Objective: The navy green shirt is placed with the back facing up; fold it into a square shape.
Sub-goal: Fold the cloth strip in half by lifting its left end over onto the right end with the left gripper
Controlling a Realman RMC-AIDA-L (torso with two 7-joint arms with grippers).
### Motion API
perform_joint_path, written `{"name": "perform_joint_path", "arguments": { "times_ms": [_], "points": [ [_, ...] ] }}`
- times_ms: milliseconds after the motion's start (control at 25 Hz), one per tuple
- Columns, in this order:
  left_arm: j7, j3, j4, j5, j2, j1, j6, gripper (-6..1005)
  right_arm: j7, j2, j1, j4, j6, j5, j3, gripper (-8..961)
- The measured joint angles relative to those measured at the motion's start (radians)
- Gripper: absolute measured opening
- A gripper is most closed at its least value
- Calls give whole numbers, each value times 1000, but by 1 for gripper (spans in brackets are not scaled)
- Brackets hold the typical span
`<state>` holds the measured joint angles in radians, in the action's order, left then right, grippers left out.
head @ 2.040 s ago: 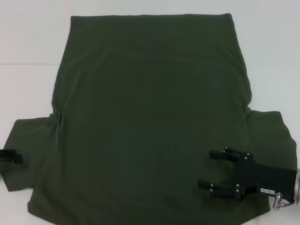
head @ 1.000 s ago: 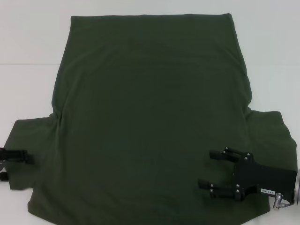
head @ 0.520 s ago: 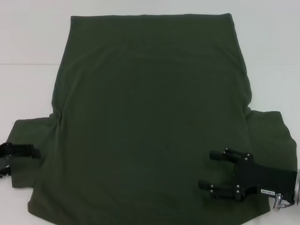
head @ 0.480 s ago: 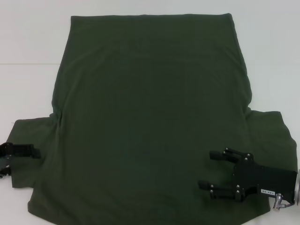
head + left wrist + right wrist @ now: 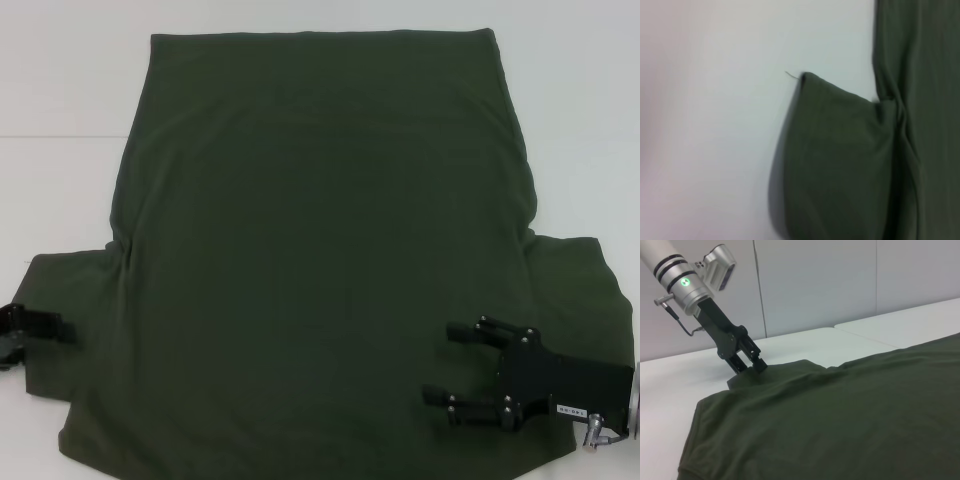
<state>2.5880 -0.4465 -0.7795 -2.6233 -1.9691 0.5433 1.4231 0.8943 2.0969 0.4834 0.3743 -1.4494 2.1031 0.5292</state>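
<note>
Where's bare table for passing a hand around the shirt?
Bare white table lies left of the navy green shirt above its sleeve, likewise on the right and along the far edge. Crowded: left gripper at the left sleeve, right gripper over the near right.

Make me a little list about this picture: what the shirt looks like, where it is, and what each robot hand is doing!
shirt: navy green shirt, spread flat, plain side up, not folded yet
surface: white table
left hand: left hand at the edge of the shirt's left sleeve, fingers open and starting to close
right hand: right hand over the shirt's near right part, fingers open
</note>
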Motion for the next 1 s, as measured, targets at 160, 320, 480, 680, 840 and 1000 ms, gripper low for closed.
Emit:
{"name": "perform_joint_path", "arguments": {
  "times_ms": [160,320,480,680,840,1000],
  "points": [
    [1,-2,3,-11,-5,11,8,734,0,0,0,0,-1,0,0,909],
    [1,-3,0,-13,-6,10,5,478,0,0,0,0,-2,0,0,908],
    [2,-3,0,-13,-4,10,6,318,0,0,0,0,-4,0,0,908],
    [2,-3,4,-14,-2,10,6,139,0,0,0,0,-5,-1,0,908],
    [-9,-7,3,-14,-1,10,6,33,0,0,0,0,-7,-3,0,908],
    [-21,-19,-1,-14,4,8,6,7,0,0,0,0,-7,-3,0,908]
  ]
}}
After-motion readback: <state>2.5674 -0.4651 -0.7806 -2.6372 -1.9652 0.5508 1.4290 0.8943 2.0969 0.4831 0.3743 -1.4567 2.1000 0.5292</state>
